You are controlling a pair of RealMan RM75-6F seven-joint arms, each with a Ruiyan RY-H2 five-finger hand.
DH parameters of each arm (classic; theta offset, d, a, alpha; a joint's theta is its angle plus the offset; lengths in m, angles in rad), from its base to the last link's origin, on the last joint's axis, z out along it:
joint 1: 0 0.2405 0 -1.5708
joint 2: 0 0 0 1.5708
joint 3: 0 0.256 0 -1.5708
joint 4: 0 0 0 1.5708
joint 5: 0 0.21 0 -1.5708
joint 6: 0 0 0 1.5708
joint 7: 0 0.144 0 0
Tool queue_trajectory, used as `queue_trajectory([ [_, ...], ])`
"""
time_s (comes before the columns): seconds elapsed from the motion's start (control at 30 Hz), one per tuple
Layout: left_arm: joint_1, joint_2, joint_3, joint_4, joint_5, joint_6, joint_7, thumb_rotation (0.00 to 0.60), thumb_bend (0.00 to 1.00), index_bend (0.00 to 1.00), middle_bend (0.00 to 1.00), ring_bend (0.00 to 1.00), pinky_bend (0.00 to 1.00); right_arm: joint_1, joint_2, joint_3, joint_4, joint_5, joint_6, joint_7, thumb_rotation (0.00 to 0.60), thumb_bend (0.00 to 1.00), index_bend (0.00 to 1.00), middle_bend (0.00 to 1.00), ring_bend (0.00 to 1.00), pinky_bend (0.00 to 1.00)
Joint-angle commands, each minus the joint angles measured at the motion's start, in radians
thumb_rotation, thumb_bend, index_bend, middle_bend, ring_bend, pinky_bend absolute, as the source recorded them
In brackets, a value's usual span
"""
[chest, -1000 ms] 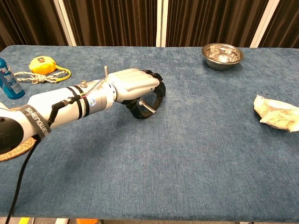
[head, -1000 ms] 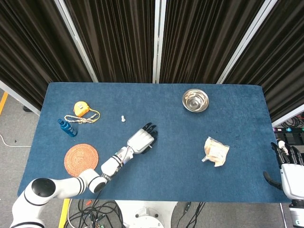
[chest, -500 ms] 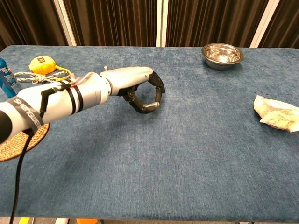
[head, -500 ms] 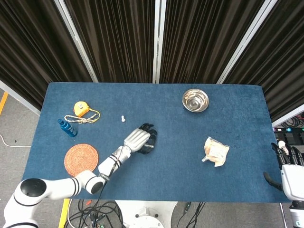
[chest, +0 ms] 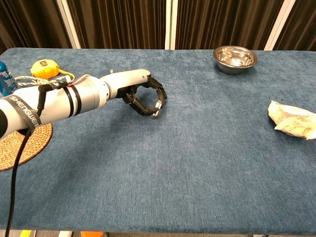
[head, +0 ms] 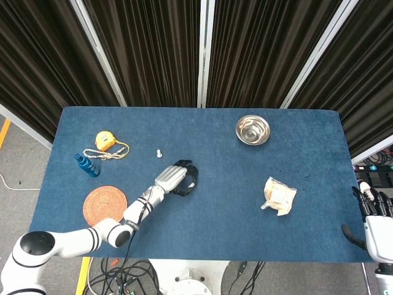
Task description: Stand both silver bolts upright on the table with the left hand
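Pinching bolt #2 [chest: 156, 110] w/ my left hand [chest: 140, 92]: fingers [chest: 160, 94] curled round it, tip low over the worktop [chest: 197, 148]. Since half a sec ago I've rolled the wrist, so it's swung from flat to tilted. Bolt #1 [head: 159, 153] stands just beyond my knuckles. Right hand [head: 376, 216] idle, fingers apart, far off at the edge.

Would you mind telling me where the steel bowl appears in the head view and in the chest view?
Head view: the steel bowl sits right of centre, near the table's far edge.
Chest view: the steel bowl is at upper right, near the far edge.
Shared landmark: the crumpled packet lies nearer the robot, to the bowl's right.
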Motion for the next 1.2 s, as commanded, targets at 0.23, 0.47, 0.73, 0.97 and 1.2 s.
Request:
queue_trajectory([
  [0.23, 0.014, 0.007, 0.01, -0.001, 0.017, 0.024, 0.002, 0.6, 0.41, 0.47, 0.22, 0.02, 0.03, -0.004, 0.001, -0.001, -0.006, -0.01, 0.007, -0.005, 0.6, 0.15, 0.08, 0.21, 0.0, 0.01],
  [0.47, 0.017, 0.017, 0.024, -0.018, 0.052, 0.05, 0.02, 0.6, 0.39, 0.37, 0.2, 0.02, 0.03, -0.008, 0.002, -0.001, -0.007, -0.014, 0.013, -0.004, 0.6, 0.15, 0.08, 0.21, 0.0, 0.01],
  [0.73, 0.086, 0.167, 0.015, -0.177, 0.128, 0.228, 0.063, 0.6, 0.31, 0.23, 0.18, 0.02, 0.02, 0.006, 0.006, 0.003, 0.002, -0.024, -0.001, 0.01, 0.6, 0.15, 0.08, 0.21, 0.0, 0.01],
  [0.97, 0.271, 0.405, 0.032, -0.382, 0.084, 0.443, 0.164, 0.6, 0.29, 0.24, 0.18, 0.02, 0.02, 0.011, 0.009, 0.005, 0.032, -0.024, -0.009, 0.052, 0.6, 0.15, 0.08, 0.21, 0.0, 0.01],
  [1.2, 0.48, 0.544, 0.088, -0.425, 0.087, 0.674, 0.161, 0.6, 0.26, 0.26, 0.18, 0.02, 0.02, 0.019, -0.001, 0.003, 0.086, -0.026, -0.023, 0.126, 0.6, 0.17, 0.08, 0.18, 0.0, 0.01],
])
